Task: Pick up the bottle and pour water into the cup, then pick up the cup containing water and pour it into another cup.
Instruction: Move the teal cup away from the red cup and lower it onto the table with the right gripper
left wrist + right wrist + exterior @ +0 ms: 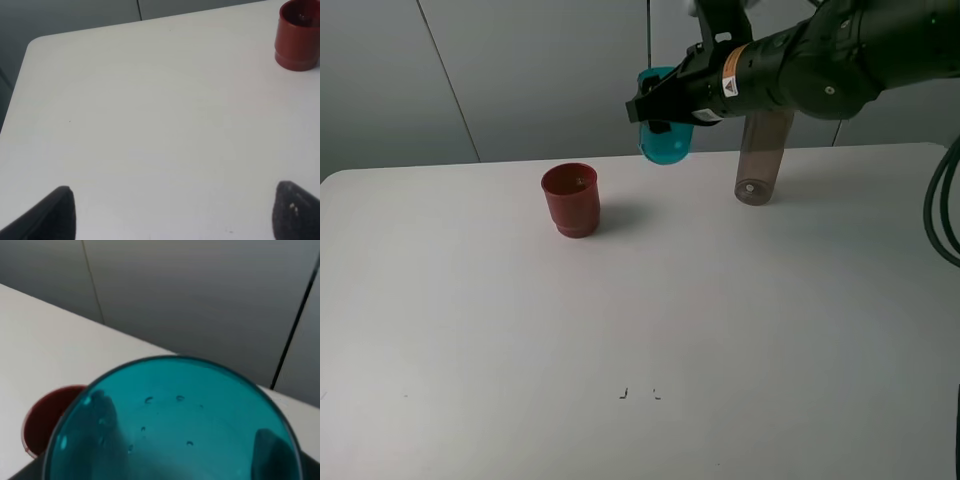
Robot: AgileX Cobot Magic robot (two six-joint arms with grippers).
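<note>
Teal translucent cup [665, 142] hung in the right gripper [658, 112] above the far part of the white table [640, 330] in the high view, lifted clear and tilted, up and to the right of the red-brown cup [571, 199]. Stood upright on the table, that opaque red-brown cup, stepped at its base, with a shadow to its right. Further right rose the smoky grey-brown bottle [760, 160], upright on the table, its upper part hidden behind the black arm. No left gripper in this view.

From the left wrist: bare table [150, 125], the red-brown cup [298, 36] far off at one corner, and two dark fingertips [52, 217] at the frame's edge, spread wide with nothing between them.

From the right wrist: the teal cup [175, 420] seen close, filling most of the frame, droplets clinging inside, round rim toward the camera. Pressed against its opposite sides, dim through the plastic, the two fingers [100, 430], jaws closed on the cup. Beyond its rim, part of the red-brown cup [47, 422], below on the table [40, 335].
</note>
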